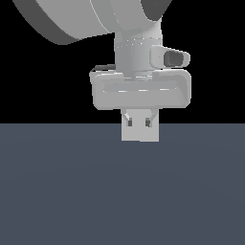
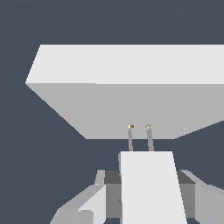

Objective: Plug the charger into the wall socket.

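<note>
one gripper (image 2: 146,188) clamped on one charger (image 2: 151,186), two prongs (image 2: 130,139) touching one wall socket (image 2: 131,103)

The pincer (image 2: 146,186) grips the charger (image 2: 151,188) from both sides; its two prongs (image 2: 140,139) touch the wall socket (image 2: 131,100) just ahead.

No text, label, brand, number or sign can be read in either view. The charger (image 2: 151,188) is a plain white-grey block with bare faces, and the wall socket (image 2: 131,92) just beyond its two prongs is an unmarked light-grey panel. The end effector (image 1: 139,122) and the arm housing above it carry no lettering, and the table (image 1: 57,191) below the charger is a uniform dark surface without print.
</note>
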`<state>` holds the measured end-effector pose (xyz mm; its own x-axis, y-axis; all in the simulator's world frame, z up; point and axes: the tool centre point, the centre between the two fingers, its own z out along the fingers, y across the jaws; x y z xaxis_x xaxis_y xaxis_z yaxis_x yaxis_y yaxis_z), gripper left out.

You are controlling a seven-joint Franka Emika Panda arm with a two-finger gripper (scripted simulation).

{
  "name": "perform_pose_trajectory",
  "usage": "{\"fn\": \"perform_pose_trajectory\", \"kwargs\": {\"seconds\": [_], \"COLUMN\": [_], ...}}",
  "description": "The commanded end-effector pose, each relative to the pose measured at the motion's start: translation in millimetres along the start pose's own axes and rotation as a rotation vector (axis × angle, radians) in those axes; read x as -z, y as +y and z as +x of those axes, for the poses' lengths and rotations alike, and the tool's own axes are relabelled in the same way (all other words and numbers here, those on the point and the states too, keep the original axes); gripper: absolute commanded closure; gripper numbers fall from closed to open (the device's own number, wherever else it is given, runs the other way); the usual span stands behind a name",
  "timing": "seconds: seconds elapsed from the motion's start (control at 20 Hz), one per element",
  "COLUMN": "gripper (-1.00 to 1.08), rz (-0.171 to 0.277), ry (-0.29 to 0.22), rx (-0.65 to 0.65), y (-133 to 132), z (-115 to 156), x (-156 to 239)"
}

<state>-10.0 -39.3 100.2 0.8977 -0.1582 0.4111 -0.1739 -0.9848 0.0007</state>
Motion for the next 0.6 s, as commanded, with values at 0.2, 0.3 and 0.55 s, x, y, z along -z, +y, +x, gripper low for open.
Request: {"fn": "perform_pose_trajectory", "kwargs": {"seconds": [0.2, 0.3, 0.55], "gripper": [1.08, 1.08, 1.08], "rz": [-0.001, -0.001, 0.000], "ry": [0.000, 0.000, -0.001], "rx": [-0.001, -0.001, -0.002], "y": [0.3, 0.4, 0.3], "z": [16.3, 18.0, 17.3], "x": [-7.3, -8.2, -8.0]}}
